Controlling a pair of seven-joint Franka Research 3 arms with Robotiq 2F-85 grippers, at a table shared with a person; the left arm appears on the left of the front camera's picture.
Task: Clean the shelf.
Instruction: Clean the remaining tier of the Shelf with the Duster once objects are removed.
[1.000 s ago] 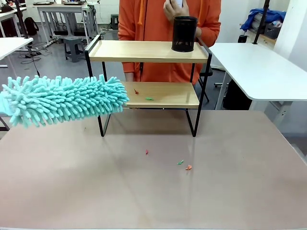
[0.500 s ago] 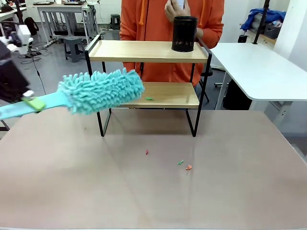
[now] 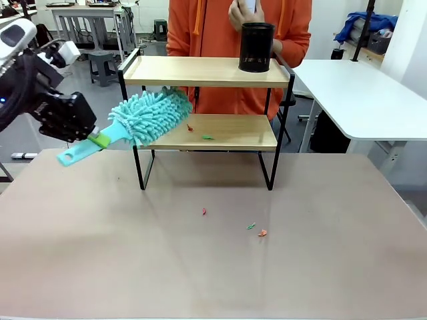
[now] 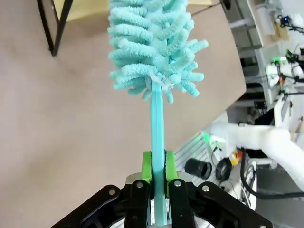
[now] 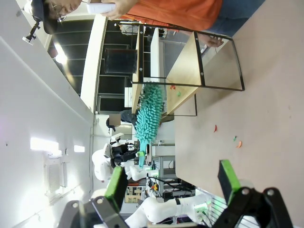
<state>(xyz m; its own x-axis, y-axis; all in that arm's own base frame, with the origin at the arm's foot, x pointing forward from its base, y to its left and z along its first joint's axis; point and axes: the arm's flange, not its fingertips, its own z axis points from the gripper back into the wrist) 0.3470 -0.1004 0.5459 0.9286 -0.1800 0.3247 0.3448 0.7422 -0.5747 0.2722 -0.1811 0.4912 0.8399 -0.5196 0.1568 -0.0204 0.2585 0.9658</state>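
Observation:
The shelf (image 3: 193, 71) stands at the table's far side, two wooden boards in a black frame. My left gripper (image 3: 100, 140) is shut on the handle of a teal fluffy duster (image 3: 150, 115), whose head lies at the left end of the lower board. Small red (image 3: 190, 128) and green (image 3: 208, 137) scraps sit on that board. The left wrist view shows the green pads (image 4: 147, 167) clamped on the duster handle (image 4: 157, 118), head (image 4: 152, 42) beyond. My right gripper (image 5: 172, 183) is open and holds nothing, far from the shelf (image 5: 185, 66).
A black cup (image 3: 257, 47) stands on the top board at the right. A person in an orange top (image 3: 213, 27) stands just behind the shelf. Three small scraps (image 3: 251, 226) lie on the table in front. Another white table (image 3: 360, 93) is at the right.
The left arm has swung into view from the left, carrying the duster right and away from the camera; its head now sits at the lower board's left end.

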